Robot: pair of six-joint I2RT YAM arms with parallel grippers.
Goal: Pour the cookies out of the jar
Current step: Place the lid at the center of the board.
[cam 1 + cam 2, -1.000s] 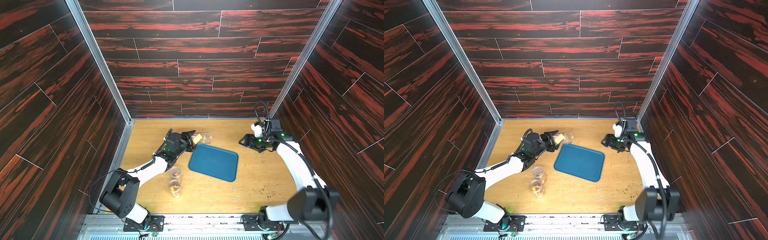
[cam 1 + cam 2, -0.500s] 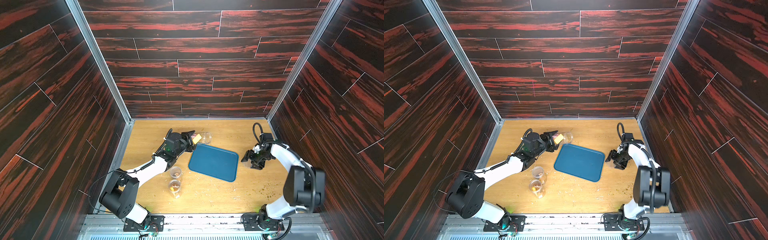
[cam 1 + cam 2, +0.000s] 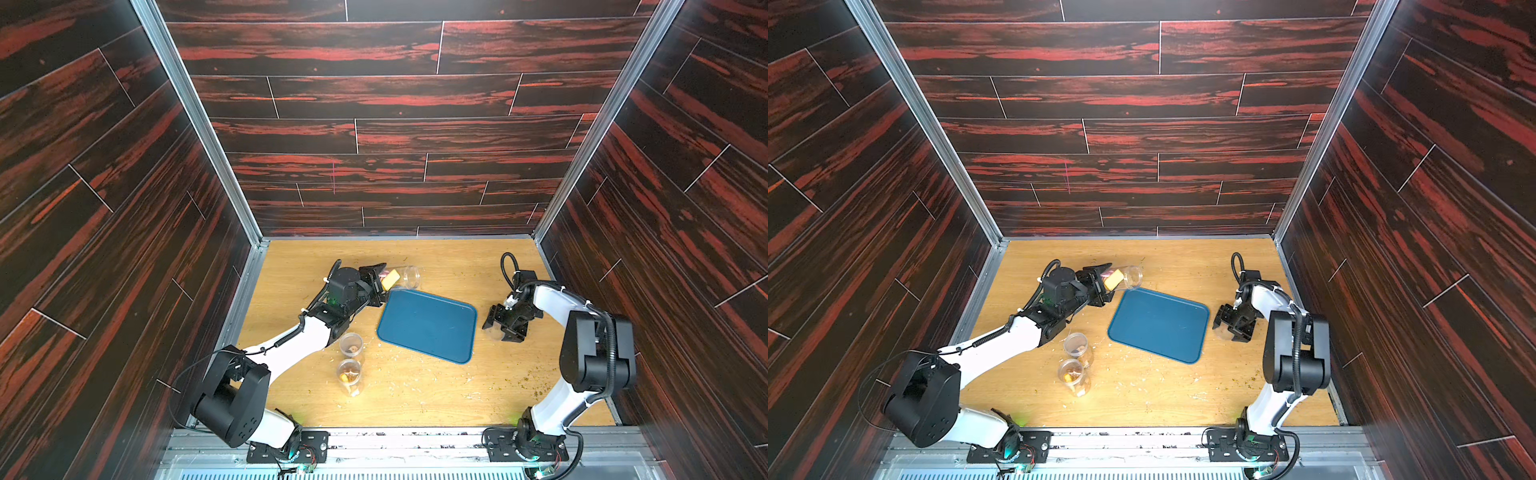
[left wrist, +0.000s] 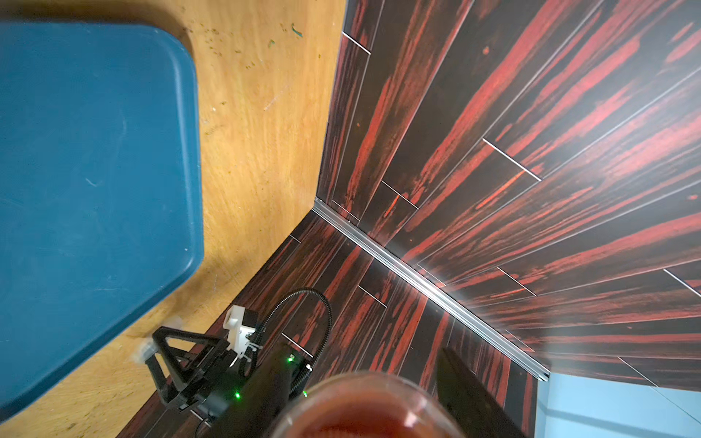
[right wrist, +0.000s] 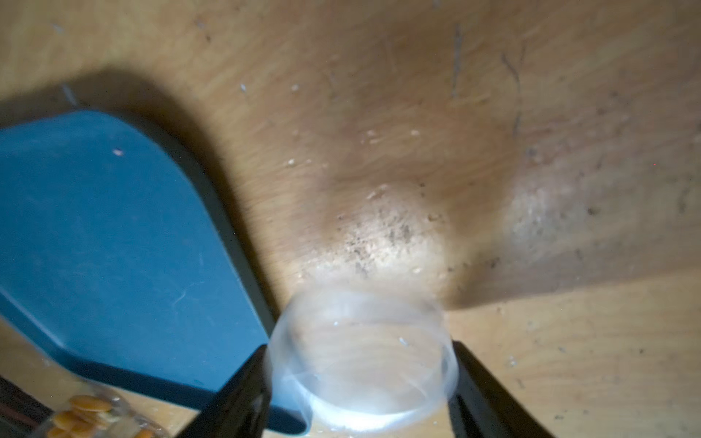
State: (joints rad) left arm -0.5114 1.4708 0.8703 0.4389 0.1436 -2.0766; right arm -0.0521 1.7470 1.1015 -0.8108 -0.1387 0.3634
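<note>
Right claw [image 3: 500, 331] lowered, clear lid [image 5: 362, 360], tilted jar [image 3: 405, 277]

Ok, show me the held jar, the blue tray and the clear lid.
jar [image 3: 409, 277]: in a top view, clear wall at its free end.
blue tray [image 3: 428, 328]: in a top view, bare middle of its floor.
clear lid [image 5: 360, 364]: right wrist view, its flat middle.
</note>
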